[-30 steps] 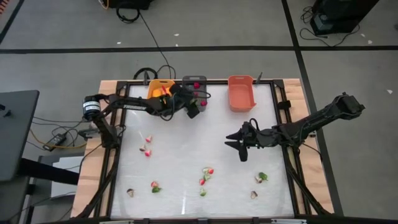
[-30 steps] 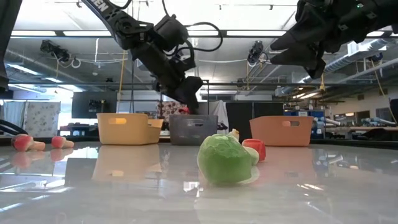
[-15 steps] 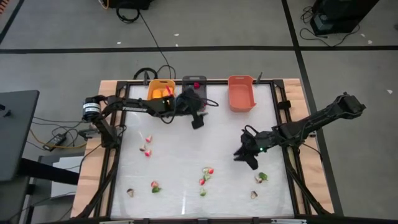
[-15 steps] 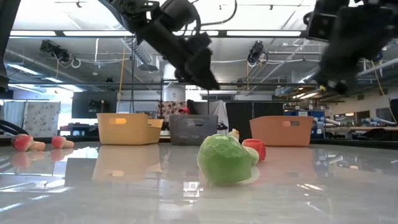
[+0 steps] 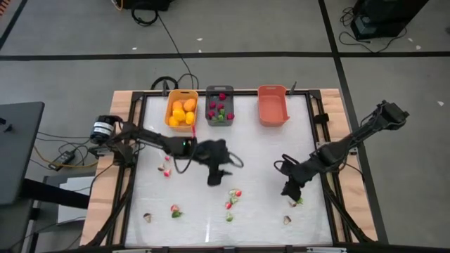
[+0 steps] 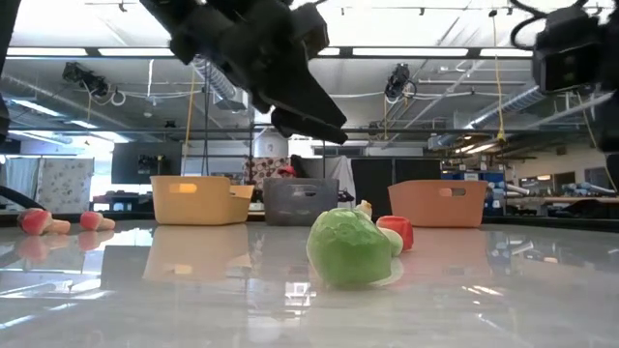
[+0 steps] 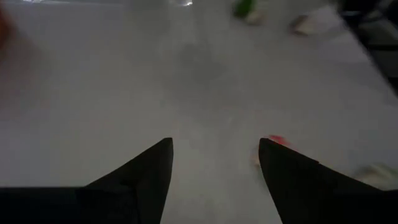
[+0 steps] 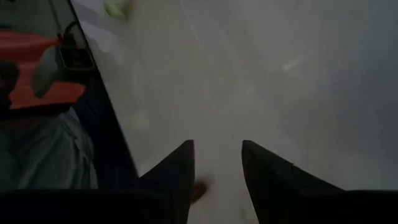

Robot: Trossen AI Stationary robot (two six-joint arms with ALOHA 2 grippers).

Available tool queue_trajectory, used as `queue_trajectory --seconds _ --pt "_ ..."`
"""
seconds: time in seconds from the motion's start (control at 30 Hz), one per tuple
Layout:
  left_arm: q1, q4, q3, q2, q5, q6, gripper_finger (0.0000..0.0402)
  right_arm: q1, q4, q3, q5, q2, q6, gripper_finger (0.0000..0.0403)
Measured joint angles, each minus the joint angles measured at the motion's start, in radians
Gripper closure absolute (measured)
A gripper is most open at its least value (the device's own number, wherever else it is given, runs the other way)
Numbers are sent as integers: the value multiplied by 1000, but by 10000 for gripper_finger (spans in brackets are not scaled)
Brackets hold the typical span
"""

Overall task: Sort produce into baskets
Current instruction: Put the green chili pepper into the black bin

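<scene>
White table (image 5: 211,154) with wooden side rails. Along its far edge, three baskets in a row: yellow basket (image 5: 171,107) holding orange-yellow fruits, dark grey basket (image 5: 209,105) holding red and green pieces, coral basket (image 5: 273,112) with nothing visible inside.

Left arm reaches across the middle of the table. Left gripper (image 5: 214,176) hangs above the bare surface, fingers spread apart, nothing between them.

Right gripper (image 5: 290,191) is low over the right side, just beside a green-and-red piece (image 5: 297,201). Fingers parted with a narrow gap, nothing between them.

Loose produce lies scattered on the near half. A red-and-green cluster (image 5: 233,197) lies near the left gripper; pinkish pieces (image 5: 166,167) lie at the left.
</scene>
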Motion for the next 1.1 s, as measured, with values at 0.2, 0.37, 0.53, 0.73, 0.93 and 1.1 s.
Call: queue_trajectory --seconds 0.2,0.37,0.53,0.73,0.93,1.1 --pt "-76 105 -35 0 -24 -29 158 101 -153 101 44 0 130 273" --pt "-98 141 -35 0 -111 -31 158 202 -251 108 114 22 284 281" --pt "-112 118 -35 0 -161 -82 158 275 -272 104 134 82 414 283" --pt "-127 107 -35 0 -164 -105 158 304 -277 104 159 151 443 283" --pt "-147 95 -35 0 -186 -126 158 303 -276 104 104 224 444 283" --pt "-162 94 -35 0 -242 -161 159 303 -271 104 94 270 427 283"
